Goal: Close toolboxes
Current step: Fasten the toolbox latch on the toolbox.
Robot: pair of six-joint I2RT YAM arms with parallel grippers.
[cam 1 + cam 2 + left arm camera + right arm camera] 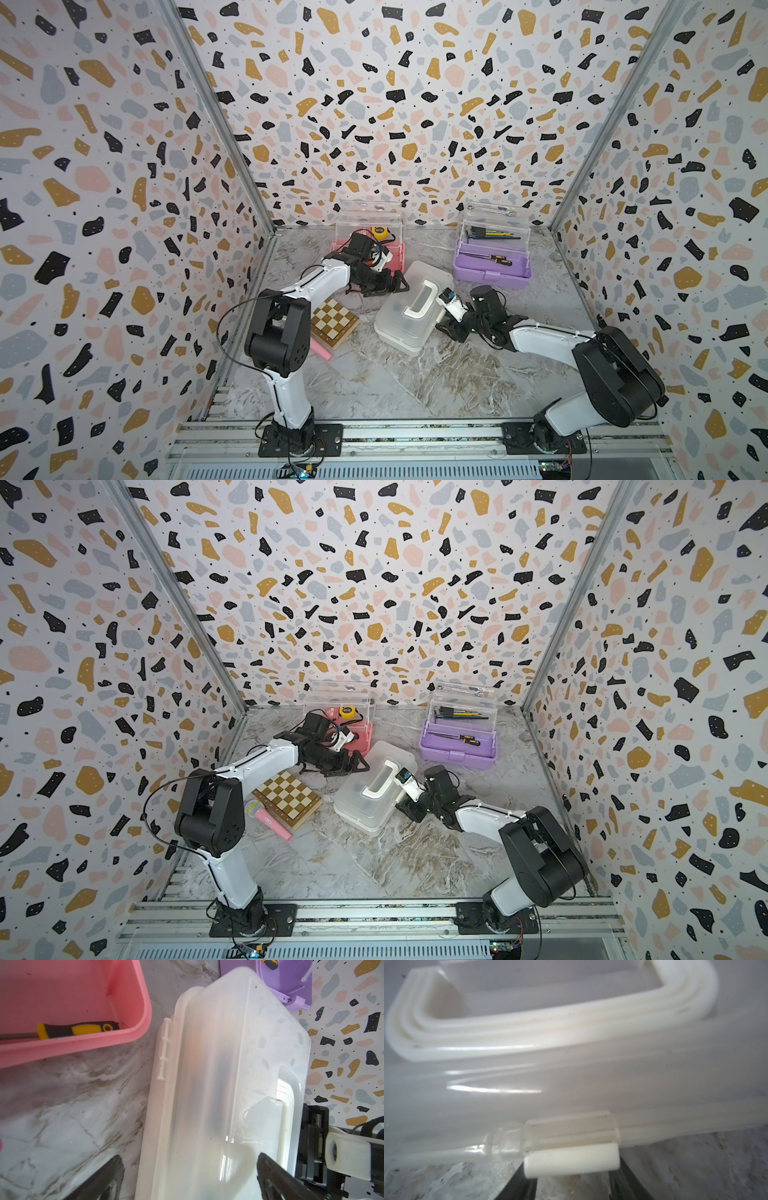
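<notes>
While your right gripper (444, 328) sits at the near long edge of the white toolbox (409, 316), note that its fingers flank the white latch (571, 1162) end to end; whether they clamp it cannot be told. Your left gripper (400, 282) stands spread wide at the far left end of the same box, holding nothing. One finger (108, 1176) is over the marble tabletop (415, 386) and the other finger (274, 1176) is over the lid. The white toolbox lies mid-table, set diagonally, lid down on its base, handle (417, 300) on top. The pink toolbox (397, 257) stands at the back left by the wall with its clear lid (370, 218) upright. Its rounded corner is near the white box's hinge edge, with a strip of marble between them. The purple toolbox (490, 274) stands at the back right, its own lid likewise upright, its front corner just beside the white box's far end. A chequered box (334, 322) lies beside your left arm's elbow. Bare marble runs from the white box's near end to the front rail (415, 432).
</notes>
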